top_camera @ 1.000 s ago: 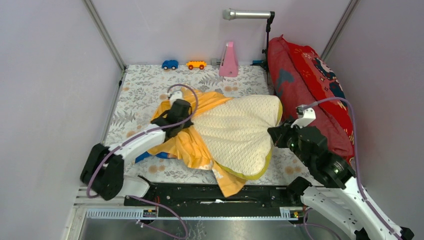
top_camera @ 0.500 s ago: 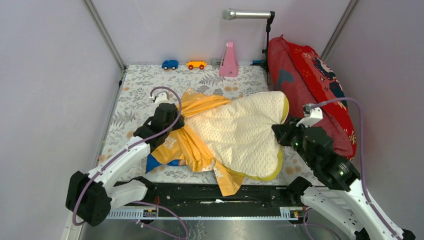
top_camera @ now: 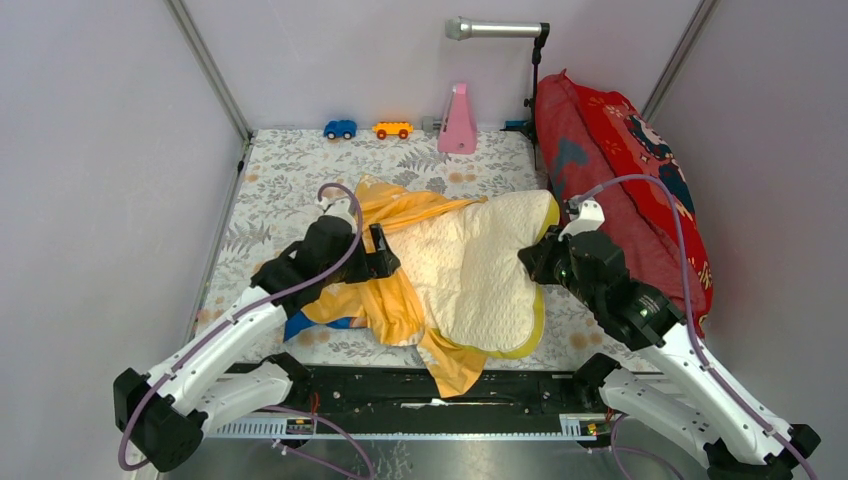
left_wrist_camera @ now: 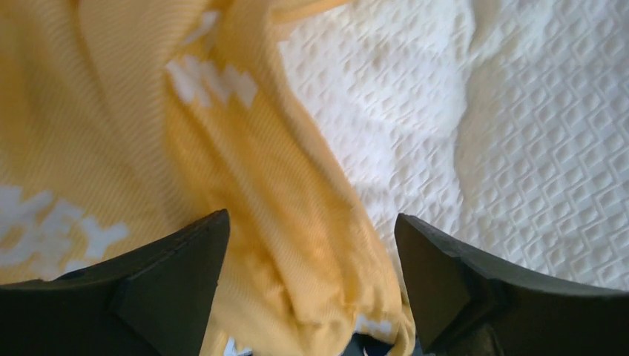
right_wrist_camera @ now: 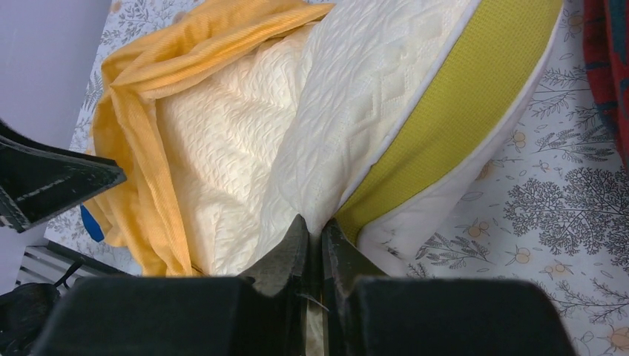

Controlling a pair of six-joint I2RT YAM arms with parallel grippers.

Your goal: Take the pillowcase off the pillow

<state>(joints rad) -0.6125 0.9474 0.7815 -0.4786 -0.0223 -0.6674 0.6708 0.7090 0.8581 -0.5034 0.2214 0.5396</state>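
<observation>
On pillowcase beside pillow, white markings, too unclear to make out

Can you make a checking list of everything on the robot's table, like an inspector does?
Surface: table covered by a flowery cloth.
Job's things: pillow lies in the middle, mostly bare; pillowcase is bunched over its left end.
Clutter: blue toy car, orange toy car and pink cone-shaped thing along the back edge; red cushion leans at the right wall.
Pincers: left pincer open over the pillowcase; right pincer shut on the pillow's edge.
Cables: a purple cable loops off the left wrist, another off the right.
Surroundings: pale walls; silver tube on a black stand at the back.
</observation>
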